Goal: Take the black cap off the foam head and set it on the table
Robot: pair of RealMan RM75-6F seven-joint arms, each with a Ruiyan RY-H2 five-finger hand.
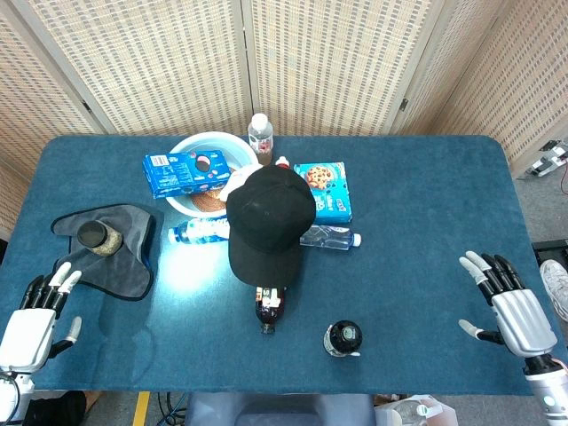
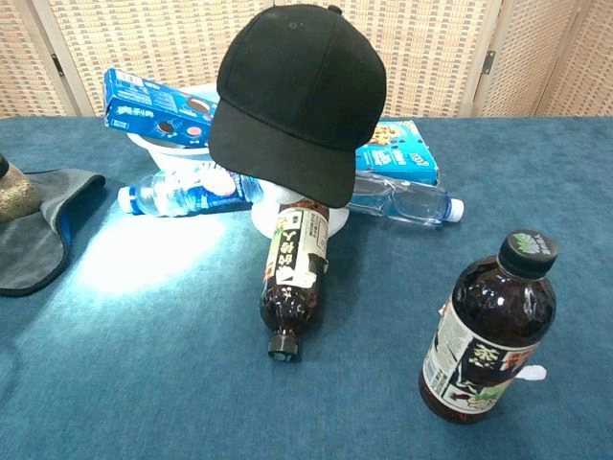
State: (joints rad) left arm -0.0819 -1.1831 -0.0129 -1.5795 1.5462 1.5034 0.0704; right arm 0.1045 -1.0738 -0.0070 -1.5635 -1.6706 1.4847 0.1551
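The black cap (image 1: pixel 268 222) sits on the foam head at the table's middle, brim toward me. In the chest view the black cap (image 2: pixel 299 94) covers nearly all of the head; only a sliver of white foam (image 2: pixel 261 222) shows under the brim. My left hand (image 1: pixel 37 316) is held open above the near left edge of the table, far from the cap. At the near right edge my right hand (image 1: pixel 510 302) is open, fingers spread, also far from the cap. Neither hand shows in the chest view.
A dark bottle (image 2: pixel 293 271) lies just in front of the head; another stands upright (image 2: pixel 488 332) at near right. Clear bottles (image 1: pixel 330 237) (image 1: pixel 201 232), a cookie box (image 1: pixel 324 189), a blue box on a white bowl (image 1: pixel 189 171), and a jar on a grey cloth (image 1: pixel 99 240) surround it.
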